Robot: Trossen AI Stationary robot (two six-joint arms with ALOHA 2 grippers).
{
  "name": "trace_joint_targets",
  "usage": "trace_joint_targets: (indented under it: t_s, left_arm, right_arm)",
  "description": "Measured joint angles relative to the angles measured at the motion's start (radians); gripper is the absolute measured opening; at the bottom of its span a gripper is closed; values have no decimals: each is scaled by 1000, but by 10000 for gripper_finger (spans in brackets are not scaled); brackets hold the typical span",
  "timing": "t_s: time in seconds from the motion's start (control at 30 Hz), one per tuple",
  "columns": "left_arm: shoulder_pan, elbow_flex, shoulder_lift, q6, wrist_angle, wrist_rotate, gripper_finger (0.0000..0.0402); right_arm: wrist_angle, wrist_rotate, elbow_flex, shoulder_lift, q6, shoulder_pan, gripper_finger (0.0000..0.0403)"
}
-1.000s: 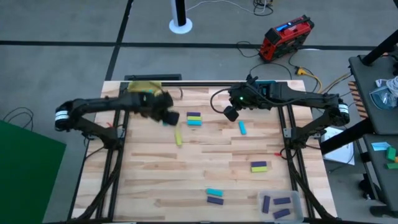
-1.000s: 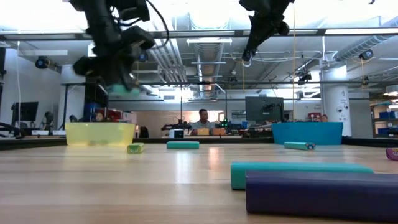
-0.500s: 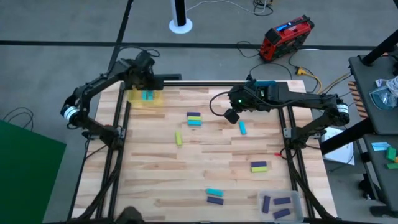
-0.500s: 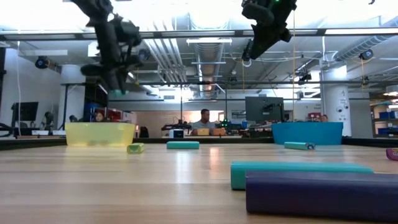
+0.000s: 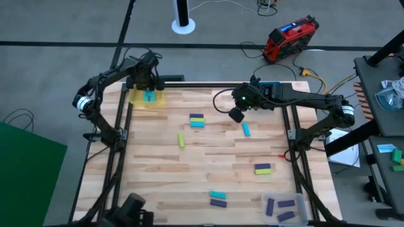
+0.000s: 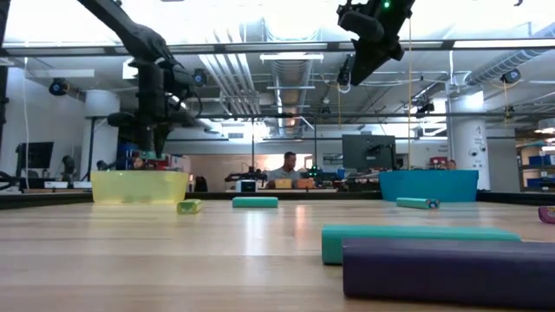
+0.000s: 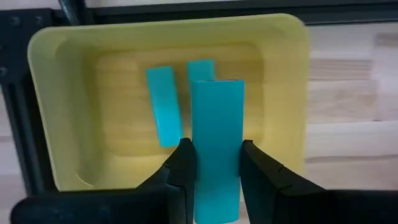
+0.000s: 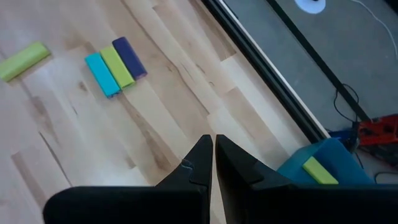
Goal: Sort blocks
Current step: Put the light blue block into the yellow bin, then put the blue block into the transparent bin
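Here, a cyan block is clamped between the fingers of the left gripper and held above the yellow tray at the table's far left corner. Two more cyan blocks are seen lying inside that tray. The right gripper is held above the table near its far edge, its fingers pressed together on nothing. Other blocks are scattered across the wood, and three purple blocks are gathered in the clear tray at the near right corner.
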Motion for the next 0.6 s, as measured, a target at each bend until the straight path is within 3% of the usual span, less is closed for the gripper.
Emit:
trace_joint_targets:
  t_s: [0.4,0.6]
  left_arm:
    - [3,112,56,74,-54,-47,152]
    - [-33,177,37,106,-192,-39,168]
  right_arm:
    - [0,-26,0,0,9,-2,13]
    - [0,-45,0,-2,55,0,13]
